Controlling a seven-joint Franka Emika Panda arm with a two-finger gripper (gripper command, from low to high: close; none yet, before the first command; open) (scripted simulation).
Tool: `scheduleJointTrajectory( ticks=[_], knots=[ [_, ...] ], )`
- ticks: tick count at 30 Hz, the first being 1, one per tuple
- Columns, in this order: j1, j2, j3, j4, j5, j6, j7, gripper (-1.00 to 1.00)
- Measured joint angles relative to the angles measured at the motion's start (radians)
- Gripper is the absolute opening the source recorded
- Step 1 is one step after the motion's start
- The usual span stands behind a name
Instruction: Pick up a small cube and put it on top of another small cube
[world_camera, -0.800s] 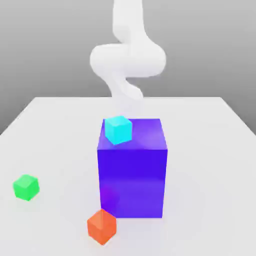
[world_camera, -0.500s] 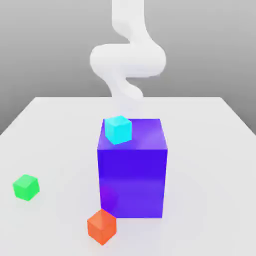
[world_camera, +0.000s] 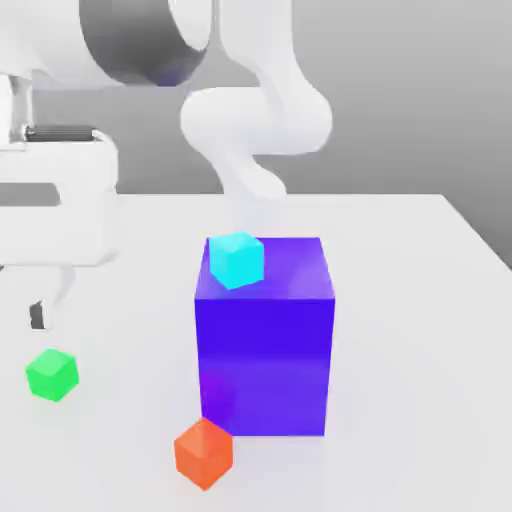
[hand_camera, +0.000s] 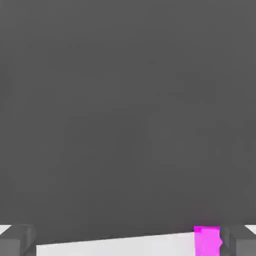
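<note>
Your wide-open white gripper (hand_camera: 128, 242), to the exterior view's left of the big blue box (world_camera: 265, 365), is cut off; so is a bright pink thing (hand_camera: 207, 242).

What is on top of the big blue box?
The cyan cube rests on top of the blue box. The patch of box top covered by the cube cannot be seen.

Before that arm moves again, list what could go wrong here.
The cyan cube sits near the edge of the big blue-violet block; a bump might topple it.

The orange-red cube lies close by the block's base, so fingers reaching there may hit the block.

The magenta object appears beside one fingertip and could get knocked.
</note>
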Motion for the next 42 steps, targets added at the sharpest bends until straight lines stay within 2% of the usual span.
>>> scheduleJointTrajectory(
  ticks=[10,14,15,21,25,35,42],
  knots=[
    [-0.127,0.357,-0.009,0.090,0.041,0.053,-0.141,0.00],
    [-0.167,0.501,0.023,0.128,0.074,0.135,-0.177,0.00],
    [-0.174,0.525,0.032,0.135,0.081,0.153,-0.182,-1.00],
    [-0.177,0.538,0.035,0.138,0.088,0.160,-0.187,-1.00],
    [-0.152,0.438,0.002,0.112,0.056,0.087,-0.166,-1.00],
    [-0.032,0.120,-0.258,-0.220,-0.119,0.130,0.192,-1.00],
    [-0.034,-0.096,-0.369,-0.473,-0.239,0.186,0.462,-1.00]
  ],
)
